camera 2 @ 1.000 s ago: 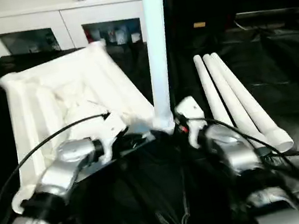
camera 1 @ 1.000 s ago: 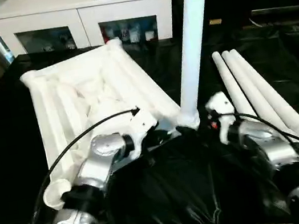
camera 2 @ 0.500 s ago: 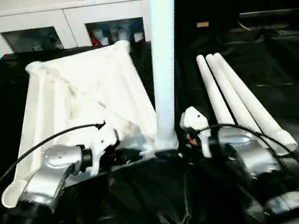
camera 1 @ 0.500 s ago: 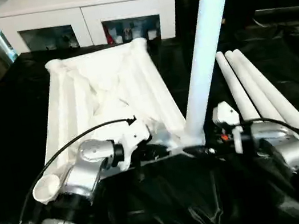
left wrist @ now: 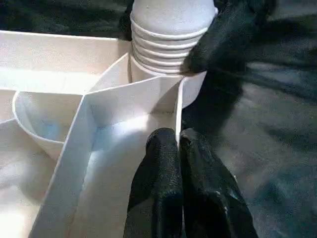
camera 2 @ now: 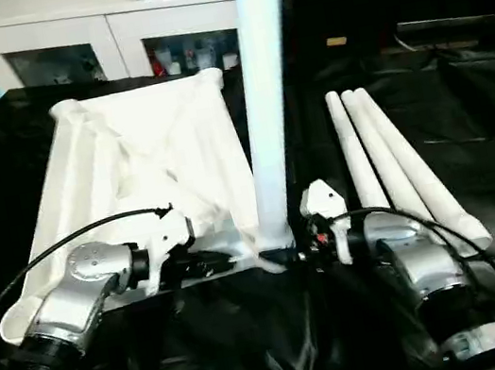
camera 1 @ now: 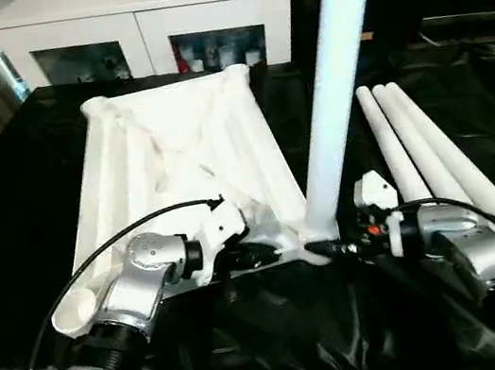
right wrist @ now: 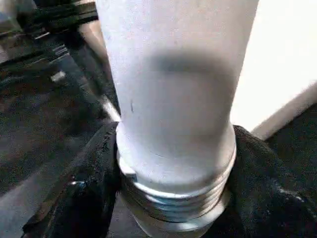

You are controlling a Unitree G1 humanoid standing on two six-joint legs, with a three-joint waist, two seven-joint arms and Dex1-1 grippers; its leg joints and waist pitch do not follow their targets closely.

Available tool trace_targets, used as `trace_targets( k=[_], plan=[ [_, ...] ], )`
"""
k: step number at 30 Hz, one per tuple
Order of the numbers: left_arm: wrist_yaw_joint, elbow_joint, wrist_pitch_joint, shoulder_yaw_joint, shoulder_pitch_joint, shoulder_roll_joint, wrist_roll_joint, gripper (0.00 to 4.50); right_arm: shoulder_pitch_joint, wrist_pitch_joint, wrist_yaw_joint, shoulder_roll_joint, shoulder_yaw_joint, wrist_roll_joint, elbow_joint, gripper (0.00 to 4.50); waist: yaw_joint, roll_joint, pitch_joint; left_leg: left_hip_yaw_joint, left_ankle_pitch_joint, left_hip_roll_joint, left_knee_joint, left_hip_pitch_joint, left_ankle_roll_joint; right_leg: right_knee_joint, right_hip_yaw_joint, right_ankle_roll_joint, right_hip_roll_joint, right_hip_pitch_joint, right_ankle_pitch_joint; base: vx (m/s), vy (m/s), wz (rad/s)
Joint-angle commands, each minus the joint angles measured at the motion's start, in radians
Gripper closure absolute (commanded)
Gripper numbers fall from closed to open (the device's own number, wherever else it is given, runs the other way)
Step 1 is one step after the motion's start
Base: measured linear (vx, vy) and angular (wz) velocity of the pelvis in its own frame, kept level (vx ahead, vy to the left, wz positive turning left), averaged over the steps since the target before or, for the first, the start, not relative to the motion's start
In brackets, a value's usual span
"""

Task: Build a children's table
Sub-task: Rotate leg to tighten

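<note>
Your tabletop point(camera 1: 176, 159) lay underside-up near the bench point(camera 1: 7, 237) front edge — left jaws point(left wrist: 177, 148) pinched together on its corner rib, right jaws point(right wrist: 171, 173) clamped around the upright leg point(camera 1: 335, 83) at the corner socket.

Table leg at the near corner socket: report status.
Left claw shut, pinching a tabletop rib. Right claw around upright leg at its threaded base, threads still showing above socket. Three legs lie aside, nothing blocking.

We see a black-covered work surface point(camera 1: 23, 215) carrying the upturned white tabletop point(camera 1: 176, 159) on the left and three loose white legs point(camera 1: 434, 157) lying side by side, touching, on its right.
</note>
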Motion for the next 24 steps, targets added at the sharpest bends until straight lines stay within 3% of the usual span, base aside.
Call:
trace_targets(
  k=[1,2,4,8,12,13,14,21,24],
  plan=[
    [0.093,-0.002,0.014,0.011,-0.046,-0.074,-0.014,4.50,-0.020,0.014,-0.140,0.064,0.025,-0.042,0.083,1.75,-0.003,-0.015,-0.052,-0.028,-0.294,0.041,-0.075,0.009,0.022,-0.093,0.041,-0.181,-0.074,0.040,-0.446,0.000,0.000,0.00],
    [0.139,0.017,0.013,0.014,-0.062,-0.098,-0.002,4.50,-0.042,0.016,-0.211,0.092,0.008,-0.047,0.119,1.75,-0.006,-0.014,-0.051,-0.029,-0.296,0.041,-0.075,0.008,0.017,-0.093,0.040,-0.175,-0.075,0.040,-0.463,0.000,0.000,0.00],
    [0.215,0.048,0.024,0.021,-0.090,-0.140,0.012,4.50,-0.078,0.015,-0.322,0.138,-0.019,-0.050,0.174,1.76,-0.015,-0.013,-0.049,-0.029,-0.327,0.036,-0.070,0.018,0.016,-0.108,0.039,-0.148,-0.073,0.029,-0.537,0.000,0.000,0.00],
    [0.335,0.100,0.039,0.028,-0.133,-0.202,0.036,4.50,-0.145,-0.010,-0.543,0.207,-0.057,-0.071,0.271,1.76,-0.022,-0.011,-0.051,-0.031,-0.324,0.037,-0.072,0.014,0.016,-0.108,0.038,-0.142,-0.071,0.029,-0.520,0.000,0.000,0.00],
    [0.338,0.106,0.019,0.010,-0.135,-0.203,0.064,4.50,-0.170,-0.060,-0.592,0.246,-0.081,-0.067,0.310,1.76,-0.019,-0.008,-0.057,-0.030,-0.304,0.039,-0.074,0.007,0.028,-0.099,0.041,-0.170,-0.074,0.035,-0.414,0.000,0.000,0.00],
    [0.333,0.105,0.014,0.005,-0.134,-0.200,0.070,4.50,-0.174,-0.071,-0.593,0.252,-0.088,-0.063,0.317,1.20,-0.017,-0.007,-0.059,-0.028,-0.291,0.039,-0.073,0.007,0.034,-0.094,0.041,-0.182,-0.072,0.037,-0.377,0.000,0.000,0.00],
    [0.309,0.094,-0.007,0.003,-0.125,-0.190,0.065,4.50,-0.176,-0.078,-0.570,0.256,-0.104,-0.043,0.314,1.06,-0.017,-0.007,-0.059,-0.027,-0.287,0.040,-0.073,0.007,0.037,-0.092,0.042,-0.189,-0.071,0.037,-0.358,0.000,0.000,0.00],
    [0.249,0.071,-0.051,0.006,-0.100,-0.154,0.038,4.50,-0.172,-0.124,-0.506,0.211,-0.101,-0.046,0.298,0.61,-0.003,-0.006,-0.067,-0.021,-0.193,0.044,-0.066,0.004,0.076,-0.069,0.044,-0.249,-0.072,0.047,-0.179,0.000,0.000,0.00],
    [0.211,0.051,-0.065,0.006,-0.083,-0.133,0.028,4.50,-0.161,-0.141,-0.463,0.170,-0.097,-0.054,0.284,0.27,0.003,-0.009,-0.067,-0.021,-0.182,0.046,-0.066,0.004,0.081,-0.066,0.044,-0.257,-0.074,0.049,-0.165,0.000,0.000,0.00]
  ],
)
